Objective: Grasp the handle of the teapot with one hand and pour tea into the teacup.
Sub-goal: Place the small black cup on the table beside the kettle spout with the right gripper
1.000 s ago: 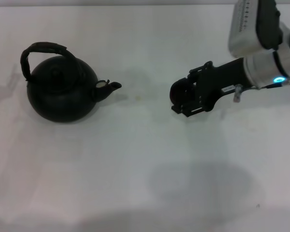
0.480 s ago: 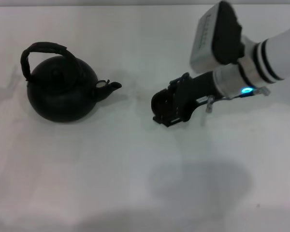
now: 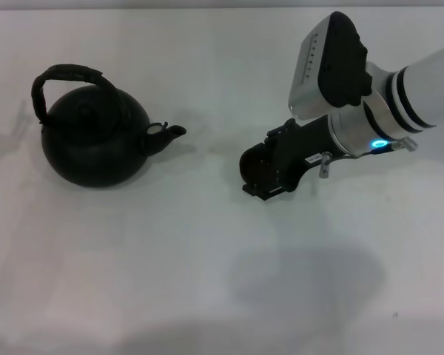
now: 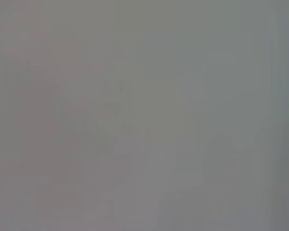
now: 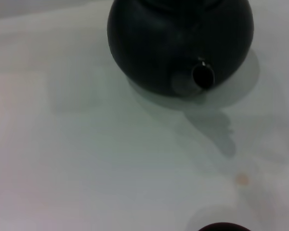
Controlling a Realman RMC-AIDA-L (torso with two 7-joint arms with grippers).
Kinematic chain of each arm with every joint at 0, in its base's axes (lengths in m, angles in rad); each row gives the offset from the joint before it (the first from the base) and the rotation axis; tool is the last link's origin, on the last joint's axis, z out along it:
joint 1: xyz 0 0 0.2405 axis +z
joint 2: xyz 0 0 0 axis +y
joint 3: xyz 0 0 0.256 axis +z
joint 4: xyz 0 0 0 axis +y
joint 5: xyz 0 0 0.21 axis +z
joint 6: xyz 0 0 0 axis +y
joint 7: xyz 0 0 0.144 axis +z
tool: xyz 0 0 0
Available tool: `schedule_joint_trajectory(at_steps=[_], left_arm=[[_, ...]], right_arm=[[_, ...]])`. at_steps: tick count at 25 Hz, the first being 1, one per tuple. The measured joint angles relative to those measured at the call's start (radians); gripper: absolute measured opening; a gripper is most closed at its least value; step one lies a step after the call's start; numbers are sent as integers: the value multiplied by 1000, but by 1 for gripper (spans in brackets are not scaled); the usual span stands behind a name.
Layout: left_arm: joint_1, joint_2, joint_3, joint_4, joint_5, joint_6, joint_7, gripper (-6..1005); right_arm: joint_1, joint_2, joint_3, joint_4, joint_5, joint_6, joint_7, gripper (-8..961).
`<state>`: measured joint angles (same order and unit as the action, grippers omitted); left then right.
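The black teapot (image 3: 96,144) stands at the left of the white table, its spout (image 3: 169,133) pointing right and its arched handle (image 3: 66,74) upright with nothing on it. My right gripper (image 3: 265,176) hovers at centre right, a hand's width right of the spout, shut on the small dark teacup (image 3: 253,164). The right wrist view faces the teapot (image 5: 178,38) spout-on, and the teacup rim (image 5: 222,227) just shows at that picture's edge. Nothing but flat grey shows in the left wrist view, and the left arm is out of sight.
The white table (image 3: 207,281) stretches bare in front of and between the pot and the gripper. The right arm's white forearm (image 3: 422,89) comes in from the far right. A faint brownish stain (image 5: 241,179) marks the tabletop near the spout.
My right gripper has carried the teacup left toward the teapot's spout, and lowered it close to the table. The teapot has not moved.
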<state>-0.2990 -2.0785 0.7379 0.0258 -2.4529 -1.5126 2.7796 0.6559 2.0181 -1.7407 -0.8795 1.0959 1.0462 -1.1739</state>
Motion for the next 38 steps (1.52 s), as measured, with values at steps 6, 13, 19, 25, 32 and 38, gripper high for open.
schedule_joint_trajectory(at_steps=[6,13,19,25,32,38], left_arm=[[0,0,9,5,0,-7,0,823],[-1,0,9,5,0,-10,2,820],[-1,0,9,6,1,-22,-1,817],[-1,-2,9,6,2,-23,-1,814],[0,-2,9,6,2,-23,1,810],[0,-2,9,6,2,-22,3,807]], right_arm=[[-1,2,-1,8,-43,-3,19,736],[-3,2,-2,13,-46,-6,28,737],[-4,0,3,14,-45,4,27,738],[-8,-3,4,7,-45,11,22,739],[-9,-5,20,11,-49,19,22,740],[-8,-6,35,3,-47,29,21,876]])
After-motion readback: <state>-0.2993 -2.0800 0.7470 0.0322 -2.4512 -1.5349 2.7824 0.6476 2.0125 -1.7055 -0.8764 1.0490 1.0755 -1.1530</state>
